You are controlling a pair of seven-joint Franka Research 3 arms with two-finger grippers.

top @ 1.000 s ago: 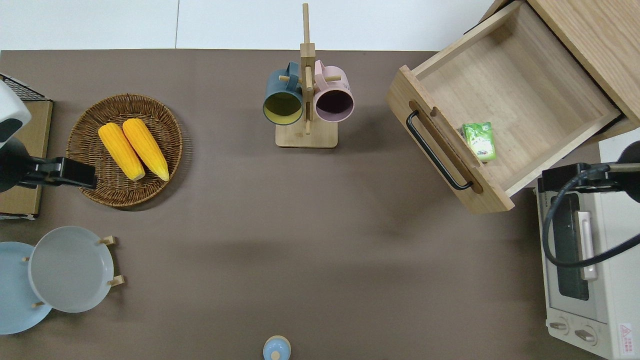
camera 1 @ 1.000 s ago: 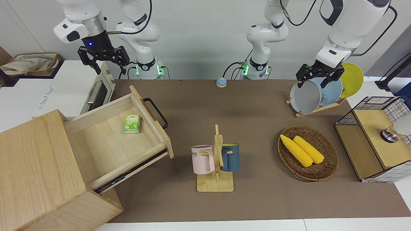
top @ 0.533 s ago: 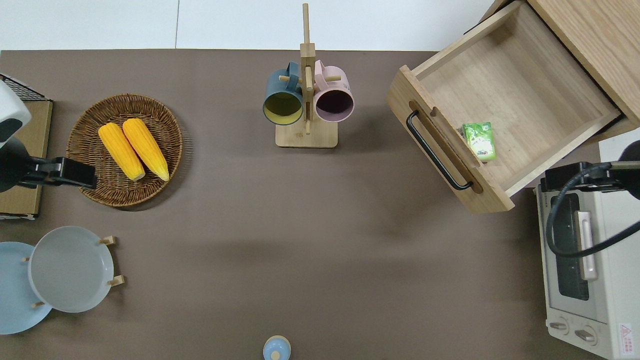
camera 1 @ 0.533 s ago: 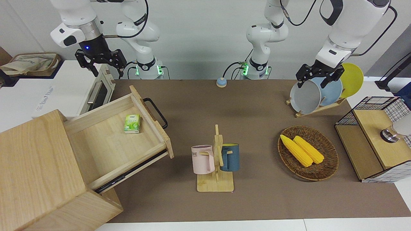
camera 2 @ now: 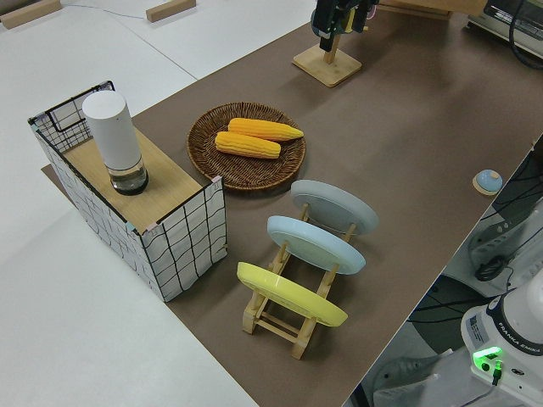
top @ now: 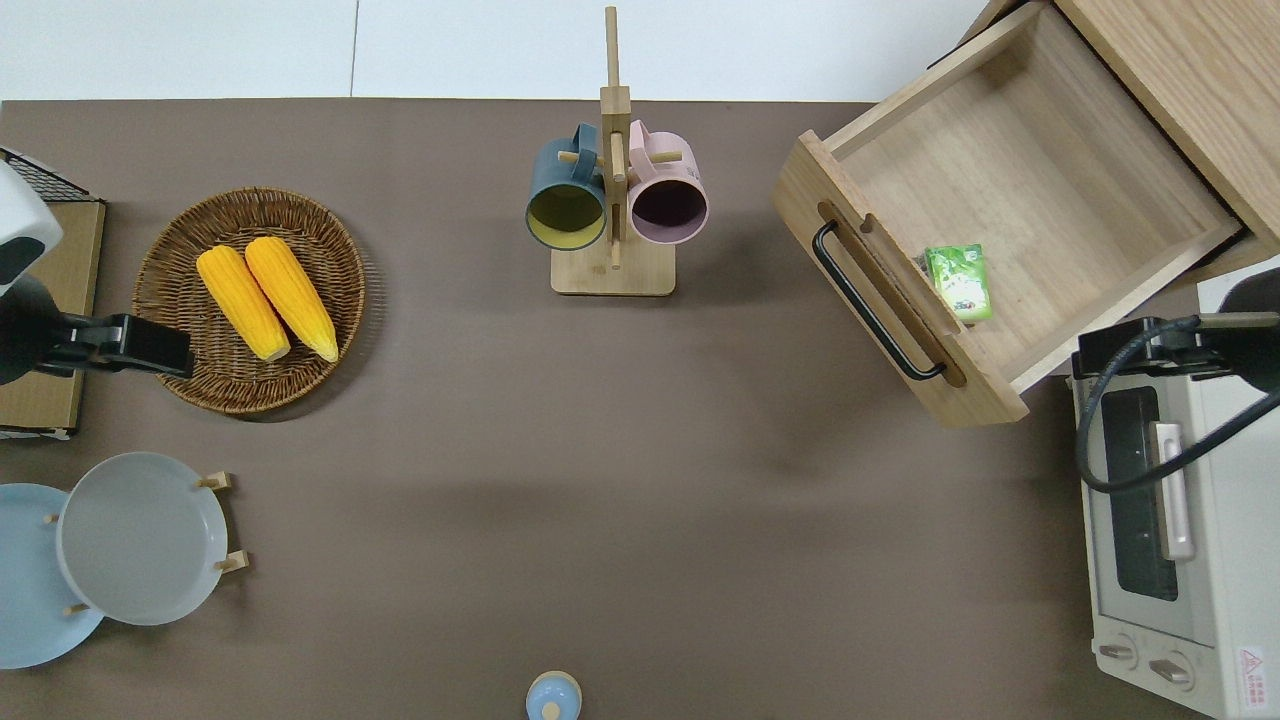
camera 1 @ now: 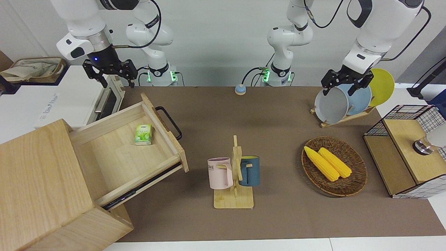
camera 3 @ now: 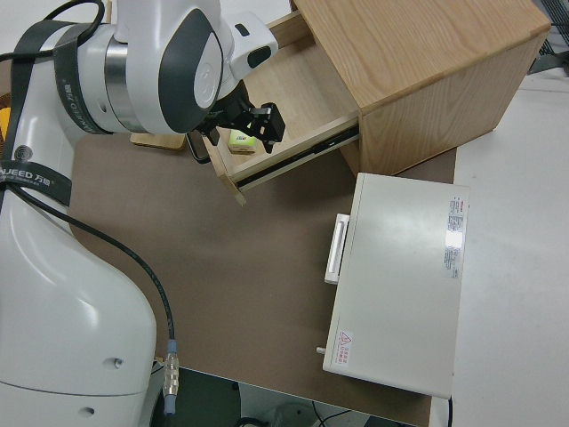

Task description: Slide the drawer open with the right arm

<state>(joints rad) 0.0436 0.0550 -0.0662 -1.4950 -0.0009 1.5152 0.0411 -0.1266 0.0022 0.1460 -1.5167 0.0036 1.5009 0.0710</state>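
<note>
The drawer (camera 1: 118,153) (top: 1030,170) (camera 3: 283,84) stands pulled far out of the pale wooden cabinet (camera 1: 38,181) (top: 1190,80). Its black bar handle (camera 1: 169,122) (top: 870,300) faces the middle of the table. A small green carton (camera 1: 143,134) (top: 958,282) lies inside, close to the drawer's front panel. The right arm's gripper (camera 1: 118,83) (top: 1135,350) (camera 3: 258,124) hangs in the air, open and holding nothing, over the end of the toaster oven beside the drawer's corner. It touches neither the handle nor the drawer. The left arm is parked, its gripper (camera 1: 343,89) open.
A white toaster oven (camera 1: 80,101) (top: 1170,520) stands beside the cabinet, nearer to the robots. Mid-table is a mug rack (camera 1: 234,174). Toward the left arm's end are a corn basket (camera 1: 334,165), a plate rack (camera 1: 343,101) and a wire-grid box (camera 1: 407,150).
The right gripper has shifted slightly and turned a little above the oven's end. The drawer, the carton and the left arm have stayed where they were.
</note>
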